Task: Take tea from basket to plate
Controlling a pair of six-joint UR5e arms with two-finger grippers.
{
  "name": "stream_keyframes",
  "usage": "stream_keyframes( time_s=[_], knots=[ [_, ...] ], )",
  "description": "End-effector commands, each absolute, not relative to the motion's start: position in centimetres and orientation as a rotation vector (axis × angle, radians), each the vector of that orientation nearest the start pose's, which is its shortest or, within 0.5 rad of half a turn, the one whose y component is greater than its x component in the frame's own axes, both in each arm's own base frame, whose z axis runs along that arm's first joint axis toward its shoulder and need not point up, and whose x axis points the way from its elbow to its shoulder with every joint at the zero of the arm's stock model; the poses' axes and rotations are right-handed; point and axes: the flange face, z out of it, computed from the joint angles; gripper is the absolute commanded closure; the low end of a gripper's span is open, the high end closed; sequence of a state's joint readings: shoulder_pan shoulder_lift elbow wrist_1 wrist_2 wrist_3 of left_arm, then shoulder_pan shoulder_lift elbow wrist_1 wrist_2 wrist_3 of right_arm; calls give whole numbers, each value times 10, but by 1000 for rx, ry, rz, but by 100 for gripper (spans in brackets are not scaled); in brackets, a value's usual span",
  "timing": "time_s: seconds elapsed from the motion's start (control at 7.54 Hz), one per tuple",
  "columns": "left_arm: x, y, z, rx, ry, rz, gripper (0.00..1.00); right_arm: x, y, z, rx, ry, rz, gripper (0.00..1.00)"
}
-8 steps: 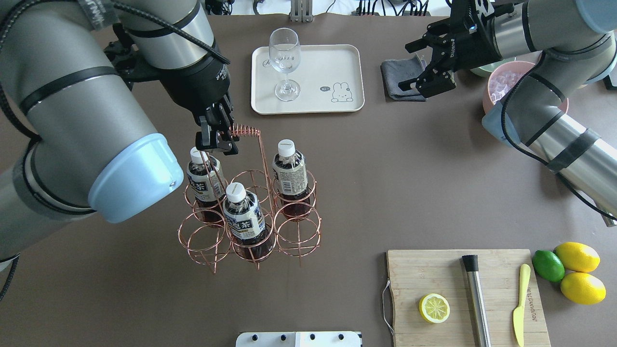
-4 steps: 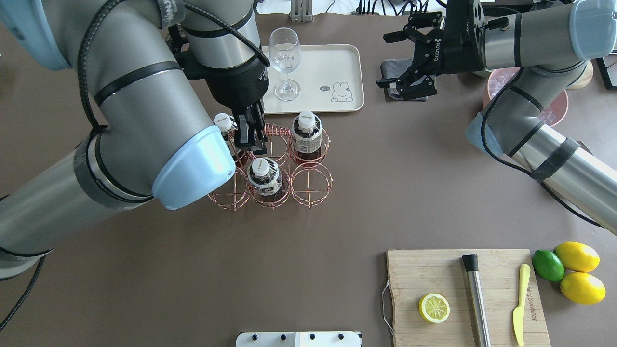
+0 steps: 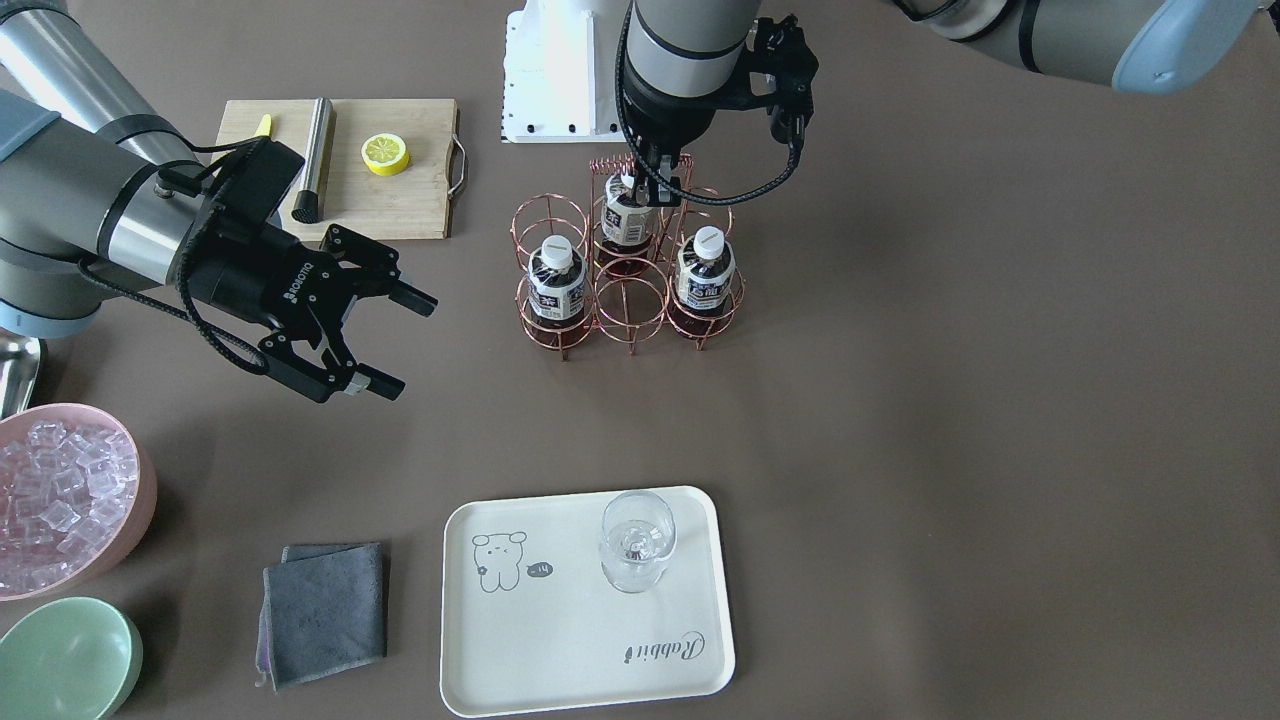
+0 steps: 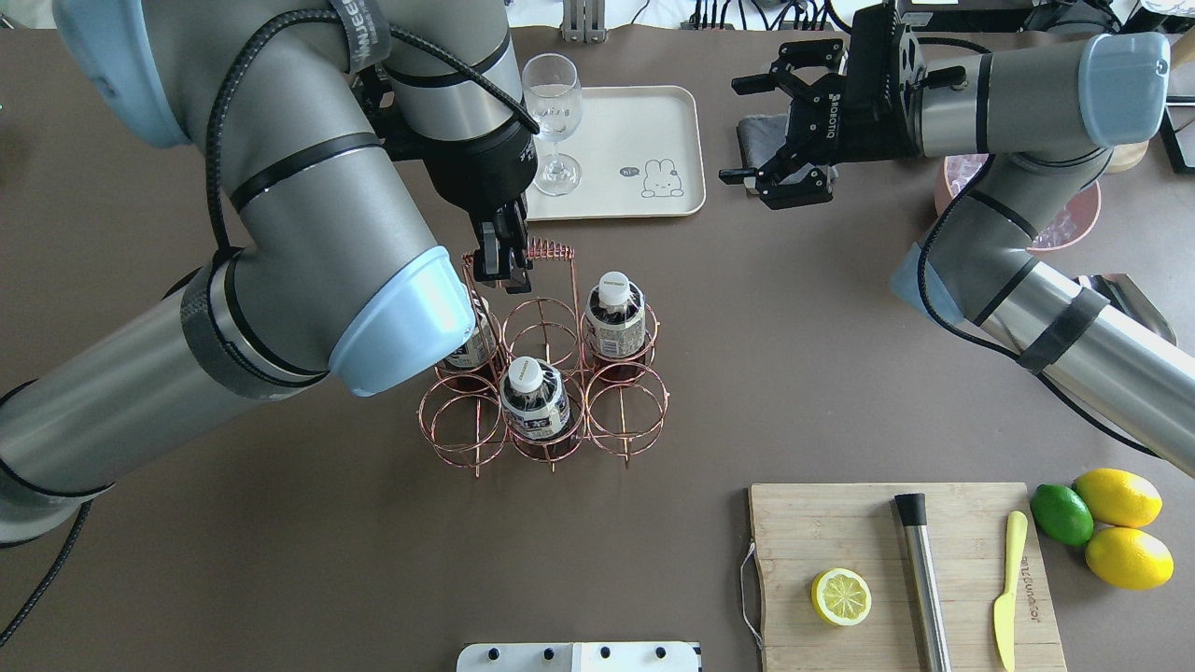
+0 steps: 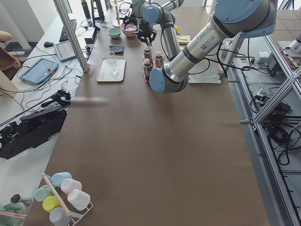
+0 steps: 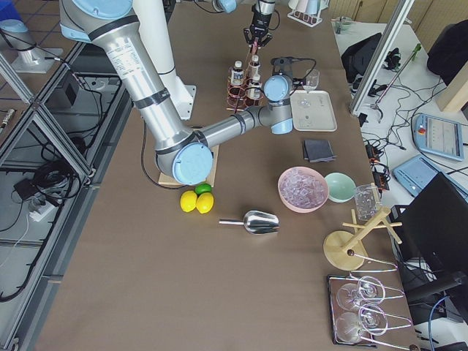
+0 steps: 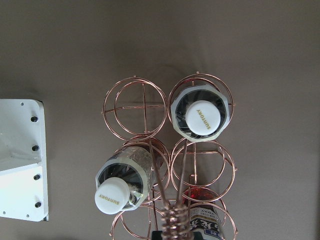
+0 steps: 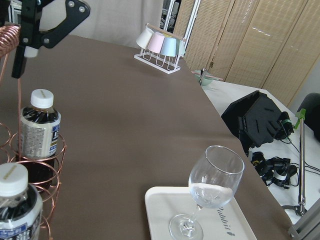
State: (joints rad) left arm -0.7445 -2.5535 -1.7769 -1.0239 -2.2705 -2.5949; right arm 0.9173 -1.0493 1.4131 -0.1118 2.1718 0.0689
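Tea sat in the basket, none on the plate. Left pincer held the basket's handle tight; right pincer hung spread wide — empty. A jerk could tip it — bottles would fall.
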Motion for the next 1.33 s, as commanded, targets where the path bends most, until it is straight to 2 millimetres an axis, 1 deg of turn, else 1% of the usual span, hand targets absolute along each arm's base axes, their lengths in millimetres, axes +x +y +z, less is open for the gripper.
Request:
stream_keyframes(
  time_s=[0.0,0.13,0.27,0.4,0.53,0.66,0.8,0.93,1.19],
  knots=[
    [413,-473,35,-823,572,-1407,100,-335,-533,258,1582,-1092,-958,2],
    [412,-472,33,-829,573,-1406,100,-351,-513,247,1546,-1180,-944,2],
    [414,-468,32,-841,565,-1422,100,-359,-494,235,1502,-1271,-913,2],
    [415,-466,31,-846,563,-1423,100,-369,-481,231,1452,-1340,-888,2],
    [417,-462,30,-851,562,-1413,100,-385,-467,233,1402,-1390,-888,2],
    [424,-453,28,-855,559,-1393,100,-399,-455,243,1325,-1437,-872,2],
    [423,-449,27,-857,565,-1385,100,-409,-445,250,1280,-1462,-870,3],
    [422,-447,27,-858,567,-1382,100,-416,-439,259,1259,-1473,-874,3],
    [423,-447,29,-856,562,-1384,100,-426,-431,260,1264,-1481,-870,3]
  ],
)
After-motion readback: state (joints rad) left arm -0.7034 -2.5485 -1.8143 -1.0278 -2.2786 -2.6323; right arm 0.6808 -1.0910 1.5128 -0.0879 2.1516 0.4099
